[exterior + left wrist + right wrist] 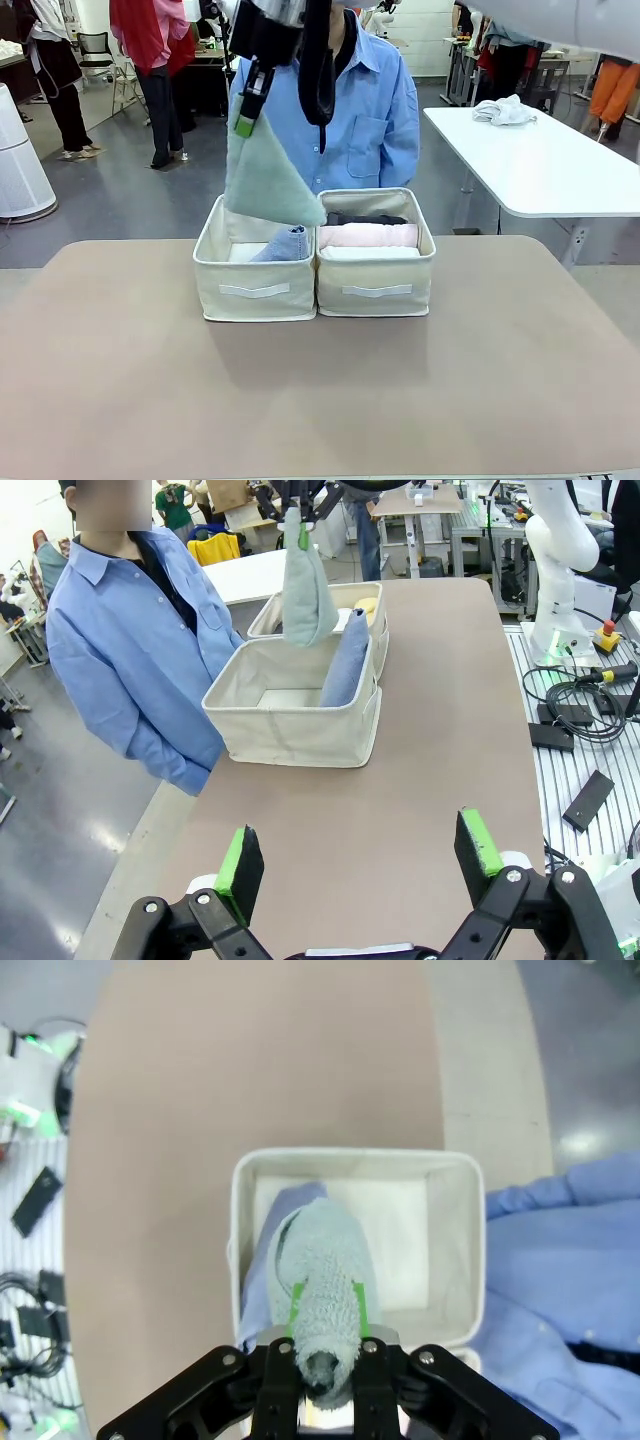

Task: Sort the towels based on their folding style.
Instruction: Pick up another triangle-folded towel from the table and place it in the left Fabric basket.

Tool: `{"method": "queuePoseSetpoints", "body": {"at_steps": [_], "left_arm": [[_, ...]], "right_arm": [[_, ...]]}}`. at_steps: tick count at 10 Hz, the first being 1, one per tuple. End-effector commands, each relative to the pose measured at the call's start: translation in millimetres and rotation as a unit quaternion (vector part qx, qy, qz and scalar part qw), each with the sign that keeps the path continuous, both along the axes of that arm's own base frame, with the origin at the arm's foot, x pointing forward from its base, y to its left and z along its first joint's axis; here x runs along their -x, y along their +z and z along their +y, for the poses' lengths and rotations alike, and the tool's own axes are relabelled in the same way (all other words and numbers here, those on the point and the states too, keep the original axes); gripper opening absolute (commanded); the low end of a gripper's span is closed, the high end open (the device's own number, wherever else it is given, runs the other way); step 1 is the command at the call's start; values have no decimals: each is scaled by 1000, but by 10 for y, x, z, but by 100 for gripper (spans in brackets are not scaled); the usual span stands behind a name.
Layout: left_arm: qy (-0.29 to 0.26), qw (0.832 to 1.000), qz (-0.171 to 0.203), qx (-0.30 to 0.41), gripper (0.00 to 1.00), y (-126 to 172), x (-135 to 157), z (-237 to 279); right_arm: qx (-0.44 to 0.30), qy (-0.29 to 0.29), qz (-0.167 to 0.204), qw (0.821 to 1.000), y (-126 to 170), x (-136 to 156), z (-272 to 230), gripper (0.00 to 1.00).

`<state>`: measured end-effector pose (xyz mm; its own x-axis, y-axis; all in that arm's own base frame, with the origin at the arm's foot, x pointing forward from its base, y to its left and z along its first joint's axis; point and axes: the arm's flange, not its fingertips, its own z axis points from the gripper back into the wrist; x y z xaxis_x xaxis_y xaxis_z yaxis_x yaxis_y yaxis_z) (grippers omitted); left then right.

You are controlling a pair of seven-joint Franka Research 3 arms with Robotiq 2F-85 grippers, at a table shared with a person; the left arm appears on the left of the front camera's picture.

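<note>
While gripped, teal-green towel (262,175) unlabelled.

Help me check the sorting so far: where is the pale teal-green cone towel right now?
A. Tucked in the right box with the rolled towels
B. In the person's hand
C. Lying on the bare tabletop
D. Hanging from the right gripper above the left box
D. The right gripper is shut on the teal-green towel, which hangs over the left box where the light blue towel already sits.

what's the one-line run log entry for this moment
right pincer: shut on teal-green cone towel, above left box | left pincer: open | blue cone towel: in left box
</note>
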<state>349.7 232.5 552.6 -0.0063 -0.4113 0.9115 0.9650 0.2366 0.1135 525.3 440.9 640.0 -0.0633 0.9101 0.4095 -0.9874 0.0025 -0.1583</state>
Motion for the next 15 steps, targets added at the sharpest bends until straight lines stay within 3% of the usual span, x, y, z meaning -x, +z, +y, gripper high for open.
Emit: {"method": "queuePoseSetpoints", "body": {"at_steps": [1,3,15], "left_arm": [[0,1000,-13,8,100,-2,23,-11],[0,1000,-13,8,100,-2,23,-11],[0,1000,-13,8,100,-2,23,-11]], "right_arm": [[-50,-25,-11,998,70,-168,83,17],[-58,-39,-33,997,13,-210,102,17],[2,-18,51,999,-869,-482,443,17]]}}
